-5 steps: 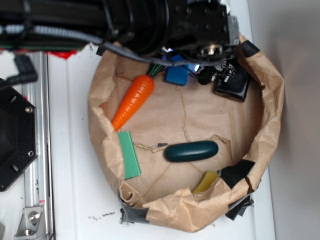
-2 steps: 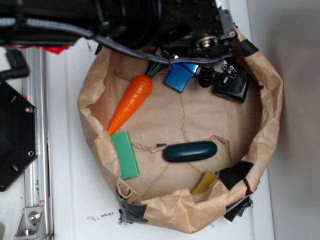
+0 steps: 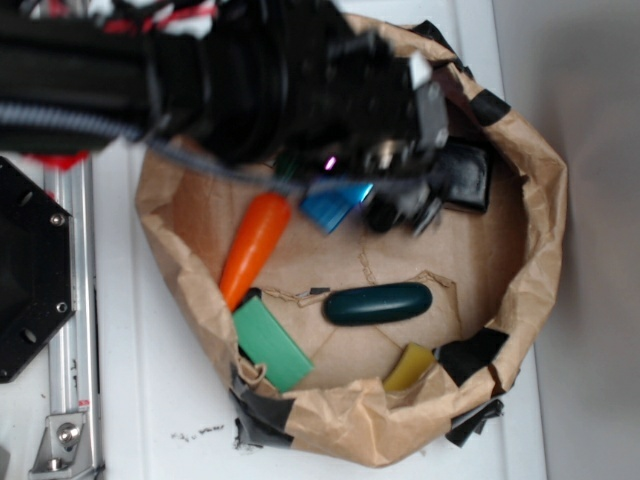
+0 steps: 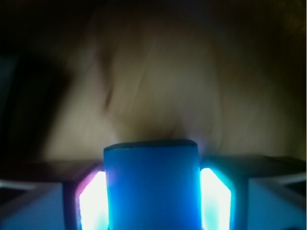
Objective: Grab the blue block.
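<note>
I see my gripper [image 4: 151, 201] clamped on the blue block [image 4: 151, 184], fingers [image 4: 215, 199] tight on both sides; the carrot [image 3: 254, 247] lies just beside.

- Black arm [image 3: 200, 70] stretched in from the upper left across the top of the exterior view, blurred.
- Wrist end tilted down to the right, with a small pink-lit spot on its underside.
- Gripper [image 3: 345, 200] clamped on the blue block [image 3: 335, 205]; in the wrist view, fingers [image 4: 93, 201] pressed against both sides of the blue block [image 4: 151, 187], glowing bright where lit.
</note>
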Action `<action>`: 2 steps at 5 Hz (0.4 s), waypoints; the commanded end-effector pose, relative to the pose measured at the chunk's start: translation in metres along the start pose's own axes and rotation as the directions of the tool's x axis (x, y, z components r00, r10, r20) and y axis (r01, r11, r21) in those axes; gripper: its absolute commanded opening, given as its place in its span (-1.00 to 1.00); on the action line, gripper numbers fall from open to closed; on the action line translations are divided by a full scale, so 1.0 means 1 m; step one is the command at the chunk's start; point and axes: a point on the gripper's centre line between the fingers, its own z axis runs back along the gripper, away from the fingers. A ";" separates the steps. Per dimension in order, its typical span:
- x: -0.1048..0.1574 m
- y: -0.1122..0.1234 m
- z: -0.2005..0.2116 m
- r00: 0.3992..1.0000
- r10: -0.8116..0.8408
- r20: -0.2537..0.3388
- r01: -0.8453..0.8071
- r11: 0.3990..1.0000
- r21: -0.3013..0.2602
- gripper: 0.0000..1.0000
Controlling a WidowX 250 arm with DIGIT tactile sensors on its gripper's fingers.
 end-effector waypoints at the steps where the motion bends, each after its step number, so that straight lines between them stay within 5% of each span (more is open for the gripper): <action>1: -0.011 -0.015 0.107 0.871 -0.466 0.157 0.480 0.875 -0.070 -1.00; 2: -0.007 0.007 0.122 0.850 -0.495 0.181 0.512 0.857 -0.060 -1.00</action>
